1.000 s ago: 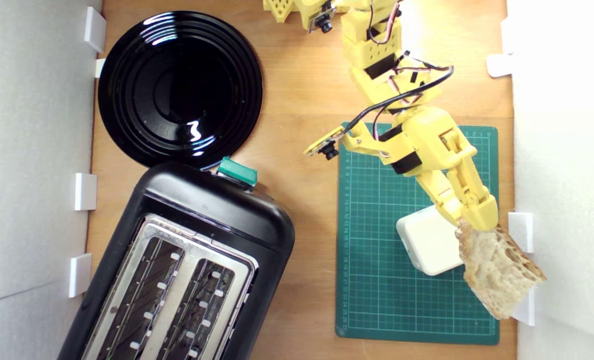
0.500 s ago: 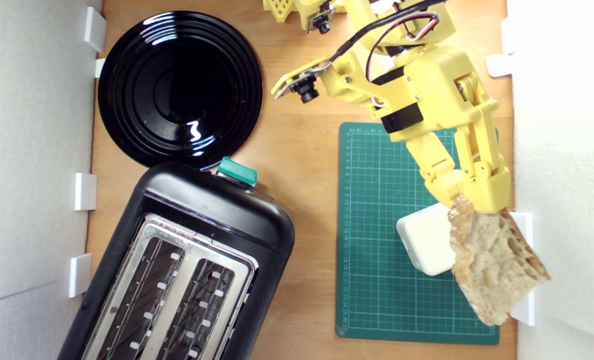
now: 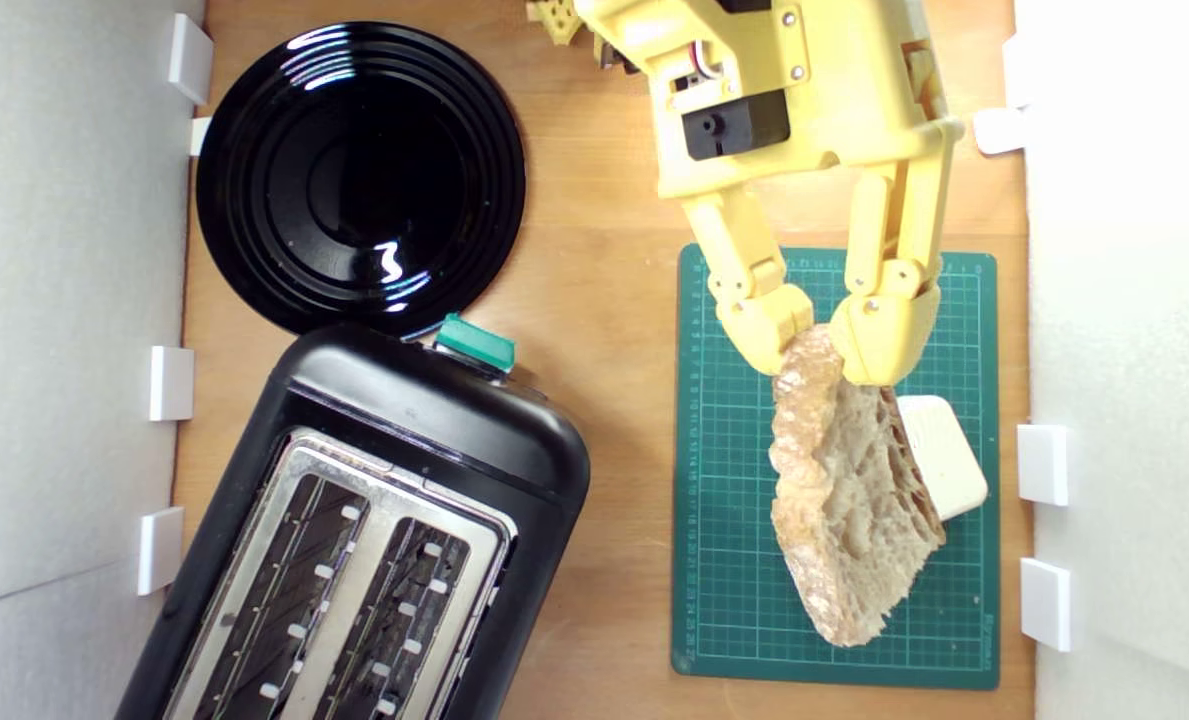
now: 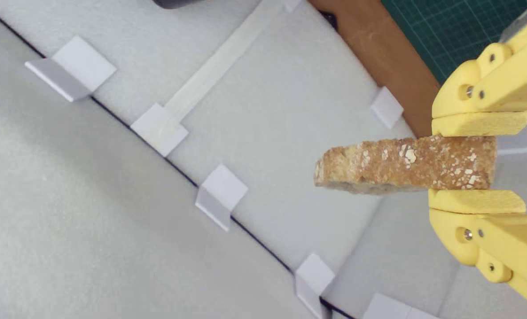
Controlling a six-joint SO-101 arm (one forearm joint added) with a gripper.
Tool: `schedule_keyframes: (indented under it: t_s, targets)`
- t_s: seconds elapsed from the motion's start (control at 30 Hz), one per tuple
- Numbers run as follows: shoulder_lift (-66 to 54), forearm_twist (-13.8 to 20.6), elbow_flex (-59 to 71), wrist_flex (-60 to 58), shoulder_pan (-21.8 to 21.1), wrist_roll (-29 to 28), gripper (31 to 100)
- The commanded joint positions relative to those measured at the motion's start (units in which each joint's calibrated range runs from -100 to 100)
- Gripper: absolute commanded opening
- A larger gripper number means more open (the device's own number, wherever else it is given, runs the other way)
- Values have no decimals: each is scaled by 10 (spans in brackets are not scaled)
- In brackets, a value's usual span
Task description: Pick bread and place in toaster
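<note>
Overhead, jaws pinching bread (image 3: pixel 849 500), above green mat (image 3: pixel 729 600)

The arm (image 3: pixel 784 90) is bright yellow plastic throughout, blocky and matte. A black servo (image 3: pixel 736 124) is set into its body, with small silver screws at the housing's corners. Red and white wires show at the housing's left edge. The gripper (image 3: pixel 826 345) has two jointed fingers (image 4: pixel 478 124) with rounded knuckles, each pinned by metal screws, ending in flat, thick yellow pads
</note>
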Motion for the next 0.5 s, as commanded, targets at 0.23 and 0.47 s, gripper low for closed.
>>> schedule_keyframes:
  t_s: [0.23,0.47]
  targets:
    - [51,3,-292,251,57,109,598]
    - [50,3,-303,306,107,188,594]
